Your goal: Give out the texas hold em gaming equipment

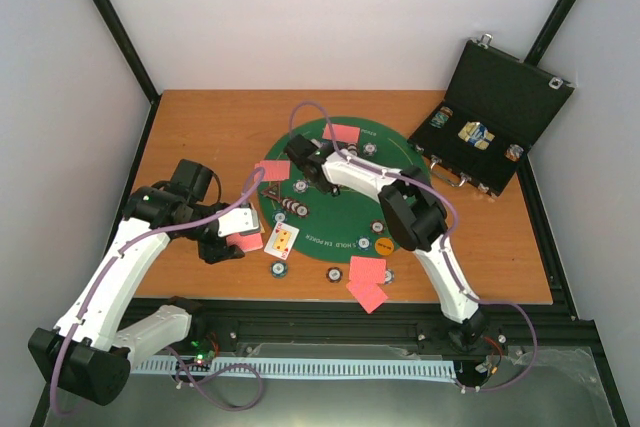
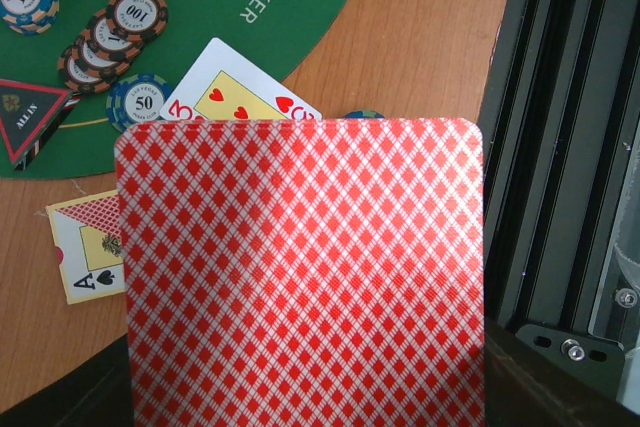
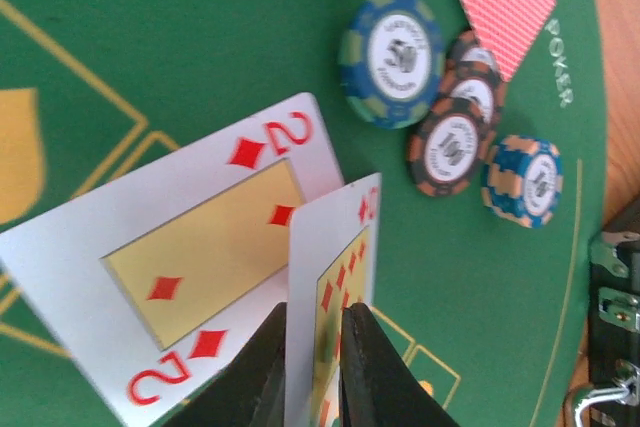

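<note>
My left gripper (image 1: 238, 237) holds a deck of red-backed playing cards (image 2: 300, 277) at the mat's near-left edge. That deck fills the left wrist view and hides the fingers. Beyond it lie a three of hearts (image 2: 235, 92) and an ace of spades (image 2: 85, 252). My right gripper (image 3: 315, 322) reaches across the green mat (image 1: 335, 209) to its left side, jaws opening around a diamond card (image 3: 335, 267) held edge-on. A two of diamonds (image 3: 190, 257) shows face up against it. A blue chip (image 3: 392, 57), a maroon stack (image 3: 455, 142) and a light-blue chip (image 3: 522, 179) sit beyond.
Red-backed cards lie at the mat's far edge (image 1: 340, 133) and two at its near edge (image 1: 367, 269). Single chips (image 1: 277, 269) dot the mat's rim, with an orange button (image 1: 383, 244). The open black case (image 1: 495, 127) stands at the back right.
</note>
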Action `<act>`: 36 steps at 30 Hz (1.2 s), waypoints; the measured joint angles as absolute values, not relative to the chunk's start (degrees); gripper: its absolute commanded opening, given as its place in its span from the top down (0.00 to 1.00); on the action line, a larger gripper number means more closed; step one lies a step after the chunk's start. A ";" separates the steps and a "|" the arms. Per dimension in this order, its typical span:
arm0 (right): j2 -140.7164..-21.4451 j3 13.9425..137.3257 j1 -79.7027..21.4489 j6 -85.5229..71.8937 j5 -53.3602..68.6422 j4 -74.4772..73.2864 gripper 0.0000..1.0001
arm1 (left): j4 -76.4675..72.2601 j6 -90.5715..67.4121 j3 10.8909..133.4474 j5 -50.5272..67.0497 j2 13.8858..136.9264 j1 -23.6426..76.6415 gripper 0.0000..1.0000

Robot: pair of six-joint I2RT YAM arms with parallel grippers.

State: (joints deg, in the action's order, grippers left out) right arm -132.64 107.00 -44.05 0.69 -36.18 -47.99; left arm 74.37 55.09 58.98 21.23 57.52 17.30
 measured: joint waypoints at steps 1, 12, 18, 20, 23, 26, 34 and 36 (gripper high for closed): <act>-132.81 107.00 -44.31 0.69 -35.64 -47.99 0.82 | 74.37 55.09 58.98 21.23 57.54 17.30 0.48; -131.68 106.91 -45.41 -1.78 -24.43 -48.45 0.53 | 74.37 55.09 59.00 21.28 57.54 17.30 0.48; -122.80 103.35 -45.34 -6.74 -15.57 -47.70 0.41 | 74.37 55.07 59.00 21.32 57.52 17.30 0.48; -117.10 99.77 -45.28 -10.11 -10.59 -45.43 0.36 | 74.37 55.07 59.00 21.39 57.49 17.30 0.48; -106.24 91.15 -45.28 -16.88 -0.16 -38.98 0.30 | 74.39 55.07 59.11 21.52 57.52 17.30 0.48; -96.64 81.58 -45.91 -24.77 10.11 -30.09 0.26 | 74.39 55.07 59.53 21.67 57.45 17.30 0.48; -91.77 66.43 -52.23 -40.69 25.82 -12.95 0.24 | 74.41 55.07 59.64 21.67 57.30 17.30 0.48; -91.79 64.36 -53.71 -43.33 27.83 -10.07 0.24 | 74.41 55.07 59.64 21.67 57.30 17.30 0.48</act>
